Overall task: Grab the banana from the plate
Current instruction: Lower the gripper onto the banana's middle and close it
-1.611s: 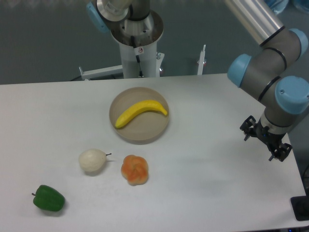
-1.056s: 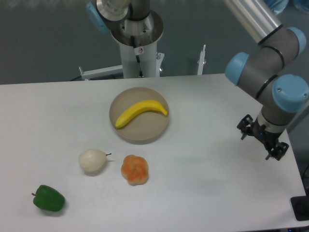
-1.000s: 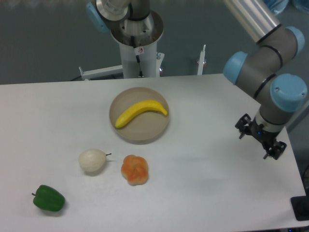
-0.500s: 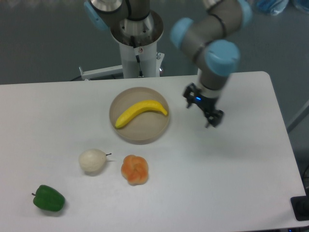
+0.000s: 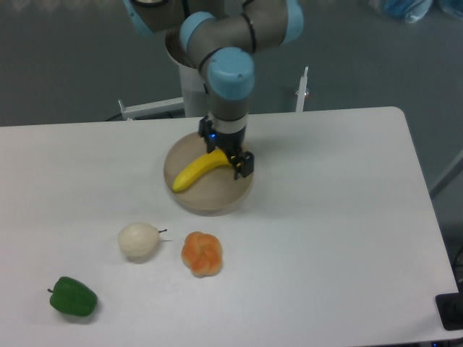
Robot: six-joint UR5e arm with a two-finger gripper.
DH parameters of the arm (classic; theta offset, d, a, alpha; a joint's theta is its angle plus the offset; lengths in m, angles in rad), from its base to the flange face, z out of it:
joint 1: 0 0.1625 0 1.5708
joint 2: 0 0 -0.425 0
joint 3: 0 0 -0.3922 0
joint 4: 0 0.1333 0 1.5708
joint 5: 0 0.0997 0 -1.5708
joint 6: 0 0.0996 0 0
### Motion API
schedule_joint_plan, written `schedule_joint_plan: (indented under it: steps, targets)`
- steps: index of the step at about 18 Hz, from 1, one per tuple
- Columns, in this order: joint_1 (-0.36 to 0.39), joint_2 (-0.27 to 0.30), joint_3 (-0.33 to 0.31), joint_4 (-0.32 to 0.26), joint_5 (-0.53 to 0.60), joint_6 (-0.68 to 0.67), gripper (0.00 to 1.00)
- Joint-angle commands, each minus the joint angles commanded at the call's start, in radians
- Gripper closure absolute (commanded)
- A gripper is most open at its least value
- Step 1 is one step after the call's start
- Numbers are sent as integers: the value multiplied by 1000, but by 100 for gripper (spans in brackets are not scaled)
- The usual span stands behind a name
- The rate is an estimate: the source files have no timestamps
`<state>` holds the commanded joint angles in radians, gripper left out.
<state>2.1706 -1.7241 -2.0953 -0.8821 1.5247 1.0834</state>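
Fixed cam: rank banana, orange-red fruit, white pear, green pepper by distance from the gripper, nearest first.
From the gripper, over the plate:
1. banana, directly under it, on the plate
2. orange-red fruit, in front of the plate
3. white pear, front-left
4. green pepper, far front-left corner

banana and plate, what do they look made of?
Banana: probably moulded plastic, since it is an even bright yellow, smooth and unmarked. Plate: matte beige-tan, with no glare on its low rim; it could be wood, bamboo fibre or matte plastic, and the view leaves that open. The gripper hides the banana's right end.
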Motion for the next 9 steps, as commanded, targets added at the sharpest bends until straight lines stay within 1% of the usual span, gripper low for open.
schedule_joint_plan:
  steps: [1, 4, 7, 9]
  targets:
    - [-12, -3, -8, 3, 0, -34, 0]
    - [-40, -17, -20, 9, 0, -75, 0]
    - [-55, -54, -31, 44, 2, -88, 0]
    - [-63, -69, -38, 48, 2, -88, 0]
